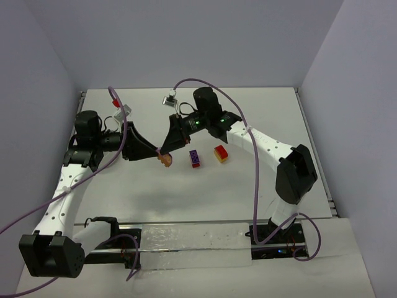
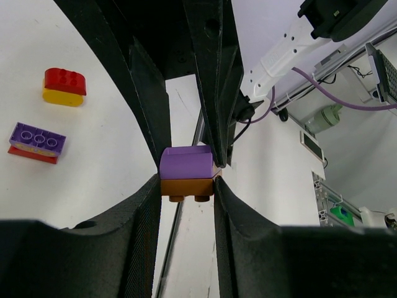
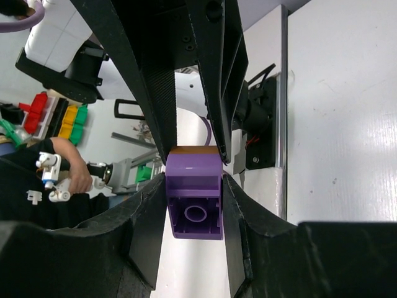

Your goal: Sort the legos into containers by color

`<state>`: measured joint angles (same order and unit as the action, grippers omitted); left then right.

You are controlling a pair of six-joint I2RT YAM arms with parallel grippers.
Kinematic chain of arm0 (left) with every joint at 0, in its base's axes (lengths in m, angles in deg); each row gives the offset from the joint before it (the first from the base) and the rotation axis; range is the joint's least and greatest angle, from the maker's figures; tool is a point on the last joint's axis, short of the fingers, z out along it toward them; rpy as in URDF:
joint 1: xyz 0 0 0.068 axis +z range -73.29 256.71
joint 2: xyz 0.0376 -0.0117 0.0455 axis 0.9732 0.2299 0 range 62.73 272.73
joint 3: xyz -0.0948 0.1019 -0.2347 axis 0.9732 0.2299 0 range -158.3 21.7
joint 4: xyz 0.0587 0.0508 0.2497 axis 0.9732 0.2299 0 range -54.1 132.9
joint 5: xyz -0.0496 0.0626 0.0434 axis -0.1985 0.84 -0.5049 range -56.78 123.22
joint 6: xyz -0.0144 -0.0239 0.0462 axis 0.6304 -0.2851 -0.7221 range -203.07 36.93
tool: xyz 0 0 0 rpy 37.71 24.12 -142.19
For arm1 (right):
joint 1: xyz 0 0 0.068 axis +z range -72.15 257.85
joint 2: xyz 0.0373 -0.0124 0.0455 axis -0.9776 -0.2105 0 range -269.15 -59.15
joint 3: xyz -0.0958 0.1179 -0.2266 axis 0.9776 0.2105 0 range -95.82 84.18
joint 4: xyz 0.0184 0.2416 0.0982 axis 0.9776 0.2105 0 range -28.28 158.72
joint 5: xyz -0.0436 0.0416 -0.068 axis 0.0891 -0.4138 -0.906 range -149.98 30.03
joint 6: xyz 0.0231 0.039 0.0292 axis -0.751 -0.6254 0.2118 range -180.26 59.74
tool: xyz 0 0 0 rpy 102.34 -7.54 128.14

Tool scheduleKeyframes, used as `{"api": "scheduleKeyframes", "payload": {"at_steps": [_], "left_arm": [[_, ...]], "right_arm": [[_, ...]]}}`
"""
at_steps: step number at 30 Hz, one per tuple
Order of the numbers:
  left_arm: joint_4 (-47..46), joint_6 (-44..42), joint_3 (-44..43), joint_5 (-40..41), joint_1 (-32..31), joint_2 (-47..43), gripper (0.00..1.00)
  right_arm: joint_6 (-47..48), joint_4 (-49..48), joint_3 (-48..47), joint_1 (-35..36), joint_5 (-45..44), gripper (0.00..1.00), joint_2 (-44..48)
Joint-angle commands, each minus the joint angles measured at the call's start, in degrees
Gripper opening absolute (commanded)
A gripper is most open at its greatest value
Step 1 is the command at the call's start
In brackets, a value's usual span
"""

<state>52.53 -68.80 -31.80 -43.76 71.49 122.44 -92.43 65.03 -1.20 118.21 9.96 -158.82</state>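
The left arm (image 1: 62, 198) and right arm (image 1: 263, 146) are formed of white dotted shells (image 1: 53, 217) joined by black motor housings (image 1: 296, 174). The left hand (image 1: 157, 153) and right hand (image 1: 165, 148) are each made of two black tapering fingers (image 2: 139, 236). Purple cables (image 1: 255, 180) are looped behind both hands.

Bright, even overhead light — soft faint shadows; wrist-view foreground dark, slightly blurred.

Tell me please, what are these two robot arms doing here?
The left hand and the right hand meet above the table, sharing one small stack of two bricks. The left grips the orange brick, the right the purple brick joined to it. They probably mean to pull them apart. A purple-and-red stack and a red-and-yellow brick lie on the table.
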Motion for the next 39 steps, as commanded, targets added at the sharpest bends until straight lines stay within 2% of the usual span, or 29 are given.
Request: {"api": "scheduleKeyframes", "payload": {"at_steps": [1,2,3,6,9,10,21,24,33,37,39], "left_arm": [[1.5,-2.3,-1.9,-0.6,-0.3,0.0,0.0],[1.5,-2.3,-2.1,-0.5,-0.3,0.0,0.03],[1.6,-2.2,-2.1,-0.2,-0.2,0.1,0.14],[1.7,-2.5,-1.9,0.7,-0.3,-0.2,0.54],[1.7,-2.5,-1.6,0.8,-0.3,-0.1,0.68],[1.5,-2.4,-1.4,0.4,-0.3,-0.2,0.7],[-1.0,-0.6,-0.7,0.7,-1.3,-0.1,0.66],[-2.2,0.2,-0.6,0.5,-1.3,-0.2,0.62],[-4.7,3.0,-0.6,-0.4,-1.4,-0.5,0.61],[-5.2,3.3,-0.4,-0.7,-1.4,-0.4,0.51],[-5.7,3.7,-0.2,-0.7,-1.4,-0.4,0.37]], "right_arm": [[2.4,1.2,-1.8,-0.4,1.4,0.15,0.7],[2.7,1.6,-1.9,-0.4,1.2,0.12,0.7],[4.0,2.9,-2.2,-0.4,1.0,0.0,0.7],[3.7,2.5,-2.2,-0.4,0.6,0.0,1.1],[1.1,-1.1,-1.6,-0.4,0.2,0.0,1.6],[-0.1,-2.5,-1.6,-0.4,0.0,0.0,1.7],[-9.5,-12.8,-0.2,-0.5,1.1,0.0,1.3],[-9.5,-12.7,-0.3,-0.4,0.9,0.0,1.2],[-7.3,-10.6,-0.1,-0.4,0.0,0.0,1.0],[-6.7,-9.9,-0.2,-0.4,-0.1,0.0,1.0],[-5.9,-9.2,-0.4,-0.4,-0.3,0.0,1.1]]}}
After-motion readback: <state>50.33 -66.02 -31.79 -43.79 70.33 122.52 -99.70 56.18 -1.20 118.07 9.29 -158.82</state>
